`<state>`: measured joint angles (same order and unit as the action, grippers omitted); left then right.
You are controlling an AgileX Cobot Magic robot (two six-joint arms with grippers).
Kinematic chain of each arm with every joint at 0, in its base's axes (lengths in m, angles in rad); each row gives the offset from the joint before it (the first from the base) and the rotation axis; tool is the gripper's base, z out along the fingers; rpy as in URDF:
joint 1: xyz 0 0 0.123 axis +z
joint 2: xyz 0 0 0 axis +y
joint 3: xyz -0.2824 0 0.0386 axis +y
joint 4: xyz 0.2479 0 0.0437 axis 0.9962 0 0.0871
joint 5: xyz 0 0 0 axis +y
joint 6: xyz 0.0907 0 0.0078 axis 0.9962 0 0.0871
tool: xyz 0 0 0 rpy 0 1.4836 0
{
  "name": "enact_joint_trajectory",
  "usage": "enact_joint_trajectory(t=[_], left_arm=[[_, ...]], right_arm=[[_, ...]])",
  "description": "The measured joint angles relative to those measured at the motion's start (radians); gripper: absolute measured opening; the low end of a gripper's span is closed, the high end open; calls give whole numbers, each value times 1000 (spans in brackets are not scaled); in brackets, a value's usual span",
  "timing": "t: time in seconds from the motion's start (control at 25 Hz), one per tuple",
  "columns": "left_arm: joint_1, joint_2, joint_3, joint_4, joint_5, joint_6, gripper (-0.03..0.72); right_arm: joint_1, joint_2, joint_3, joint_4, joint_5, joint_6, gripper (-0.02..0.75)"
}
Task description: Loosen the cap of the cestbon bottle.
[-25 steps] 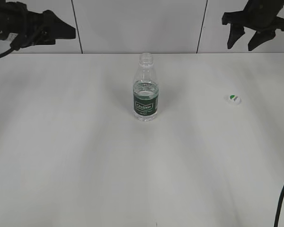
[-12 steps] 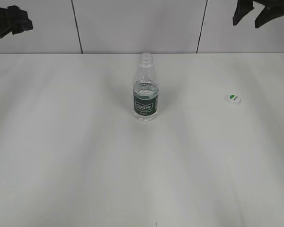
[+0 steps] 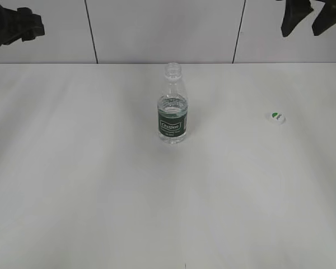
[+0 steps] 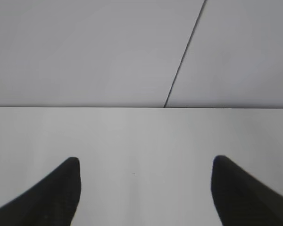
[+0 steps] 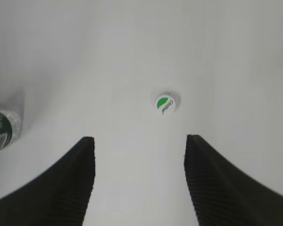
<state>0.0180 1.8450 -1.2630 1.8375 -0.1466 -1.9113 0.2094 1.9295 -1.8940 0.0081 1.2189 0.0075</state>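
The cestbon bottle (image 3: 172, 104) stands upright near the middle of the counter (image 3: 89, 190), toward its back half. The cap (image 3: 276, 117) lies flat on the counter well to the bottle's right, apart from it, leaving the bottle's mouth uncovered. Behind the counter rises a panelled wall (image 3: 162, 28). The left gripper (image 4: 144, 190) hangs high at the far left, above the counter's back edge, nothing between its jaws. The right gripper (image 5: 137, 176) hangs high at the far right, above and behind the cap, its jaws spread with nothing between them.
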Motion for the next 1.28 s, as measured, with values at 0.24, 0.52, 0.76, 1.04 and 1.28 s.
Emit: enact_joint_trajectory(t=[0.24, 0.52, 0.76, 1.04, 1.28], left_arm=[[-14, 0, 0, 0, -18, 0, 524], [-14, 0, 0, 0, -79, 0, 524], [-14, 0, 0, 0, -82, 0, 524], [-14, -1, 0, 0, -89, 0, 524], [-14, -4, 0, 0, -122, 0, 524]], right_arm=[[33, -194, 232, -8, 0, 5, 456], [33, -475, 533, -55, 0, 6, 456], [33, -759, 761, -57, -19, 13, 456], [33, -1187, 982, -57, -63, 14, 456], [33, -1511, 1137, -58, -155, 10, 456]])
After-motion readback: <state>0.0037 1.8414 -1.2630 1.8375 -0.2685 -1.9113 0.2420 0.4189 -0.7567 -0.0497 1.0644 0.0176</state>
